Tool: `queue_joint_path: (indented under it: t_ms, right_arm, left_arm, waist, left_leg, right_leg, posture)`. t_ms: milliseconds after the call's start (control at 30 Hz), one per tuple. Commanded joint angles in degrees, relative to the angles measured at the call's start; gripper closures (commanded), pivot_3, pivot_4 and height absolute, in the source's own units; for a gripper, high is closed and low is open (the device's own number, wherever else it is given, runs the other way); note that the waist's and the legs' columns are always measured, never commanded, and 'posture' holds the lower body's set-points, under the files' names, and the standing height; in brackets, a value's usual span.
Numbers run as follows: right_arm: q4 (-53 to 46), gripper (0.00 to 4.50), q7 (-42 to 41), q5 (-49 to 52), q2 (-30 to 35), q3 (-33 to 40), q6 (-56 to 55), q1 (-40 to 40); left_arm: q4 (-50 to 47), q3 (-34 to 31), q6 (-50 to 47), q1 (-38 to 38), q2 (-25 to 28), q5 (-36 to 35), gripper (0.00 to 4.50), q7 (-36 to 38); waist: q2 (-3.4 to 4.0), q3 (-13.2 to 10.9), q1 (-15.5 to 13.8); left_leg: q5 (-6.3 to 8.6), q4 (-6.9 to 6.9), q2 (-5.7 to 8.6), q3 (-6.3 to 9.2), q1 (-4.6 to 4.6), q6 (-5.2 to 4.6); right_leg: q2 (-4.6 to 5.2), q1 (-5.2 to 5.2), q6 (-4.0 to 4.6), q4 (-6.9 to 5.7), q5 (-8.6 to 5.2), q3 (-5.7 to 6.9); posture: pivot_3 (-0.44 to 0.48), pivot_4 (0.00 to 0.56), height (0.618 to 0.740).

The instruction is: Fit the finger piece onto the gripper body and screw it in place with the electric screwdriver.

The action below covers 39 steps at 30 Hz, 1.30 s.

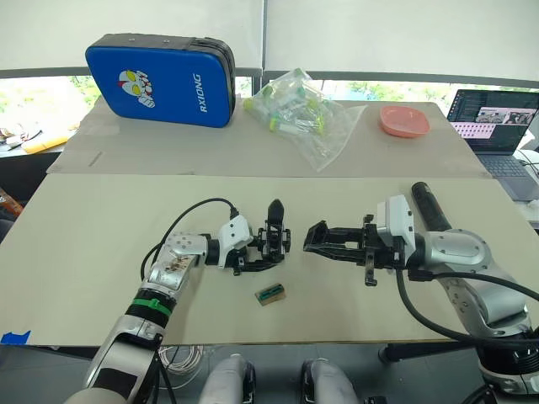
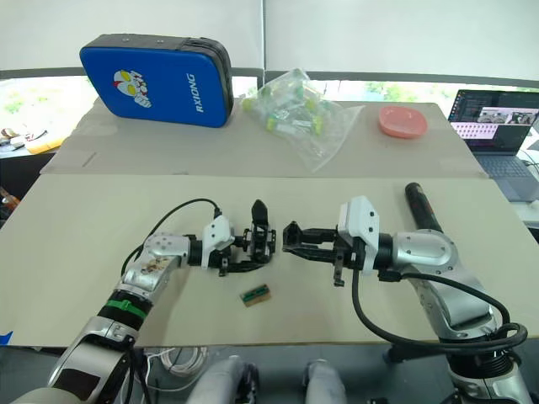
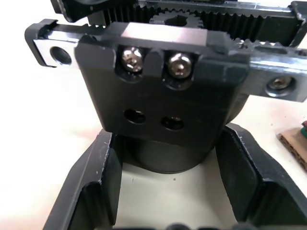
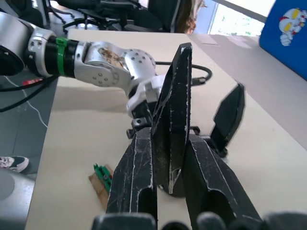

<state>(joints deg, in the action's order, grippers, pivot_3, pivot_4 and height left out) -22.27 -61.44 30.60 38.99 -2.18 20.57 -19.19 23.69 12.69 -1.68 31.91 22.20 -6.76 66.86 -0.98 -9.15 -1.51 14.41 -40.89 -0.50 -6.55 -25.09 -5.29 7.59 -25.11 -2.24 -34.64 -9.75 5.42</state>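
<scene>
Gripper body [image 1: 271, 242] sits on the beige table [image 1: 101, 278], its round base clamped between the fingers [image 3: 96, 187] of the left gripper [image 1: 257, 252]; the wrist view shows those fingers pressed to either side of the base, below a black bracket with two screw heads and two empty holes. Its one attached pointed finger stands upright just past the left fingertips. Nearer than those fingertips lies a small tan-and-green block [image 1: 270, 294], apart from both grippers. The right gripper [image 1: 318, 236] has its fingers [image 4: 139, 182] closed on the finger piece [image 4: 171, 120], a flat black wedge that juts out beyond them toward the gripper body, close to it but not touching. The electric screwdriver [image 1: 431, 209] lies behind the right arm. Far off rest a blue case [image 1: 160, 80], a plastic bag [image 1: 303, 114], a pink dish [image 1: 403, 120] and a laptop [image 1: 497, 126].
</scene>
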Motion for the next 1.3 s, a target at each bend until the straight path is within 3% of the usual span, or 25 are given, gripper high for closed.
queue_joint_path:
  t_ms: [33, 367, 633, 1300]
  right_arm:
    - [0.7, 4.13, -1.2, 0.0, -1.2, -1.3, -1.3, -2.8]
    - [11.7, 4.13, -5.6, -6.6, -6.7, -9.9, -4.9, -11.7]
    - [17.7, 4.13, -7.8, -9.6, -9.6, -11.5, -7.6, -15.6]
    - [21.6, 4.13, -6.6, -16.1, -10.5, -14.1, -4.7, -16.8]
  left_arm:
    - [-1.4, 1.1, 0.4, -0.2, -0.4, 0.2, 2.22, 0.5]
    - [-1.9, 2.6, -2.4, 1.1, 0.7, 2.9, 2.22, -1.0]
    - [-3.4, 3.4, -6.0, 1.5, 1.3, 4.6, 2.22, -3.0]
    - [-4.1, 3.8, -6.6, 0.1, 2.5, 4.4, 2.22, -2.9]
  waist:
    - [0.0, 0.0, 0.0]
    - [0.0, 0.0, 0.1]
    - [0.02, 0.0, 0.2]
    - [0.05, 0.0, 0.5]
  left_leg:
    - [0.0, 0.0, 0.0, 0.0, 0.0, 0.0]
    - [-0.02, -0.08, 0.01, 0.02, 0.0, 0.02]
    - [-0.08, -0.11, 0.02, 0.02, 0.0, 0.11]
    - [-0.24, -0.09, 0.0, 0.06, 0.02, 0.4]
  right_leg:
    - [0.0, 0.0, 0.0, 0.0, 0.0, 0.0]
    - [0.0, -0.03, 0.02, -0.24, -0.01, 0.01]
    - [0.0, -0.03, 0.02, -0.31, -0.01, 0.0]
    - [0.0, -0.05, 0.02, -0.34, -0.01, 0.01]
  posture:
    - [0.0, 0.15, 0.74]
    - [0.0, 0.15, 0.74]
    - [0.0, 0.15, 0.74]
    - [0.0, 0.15, 0.74]
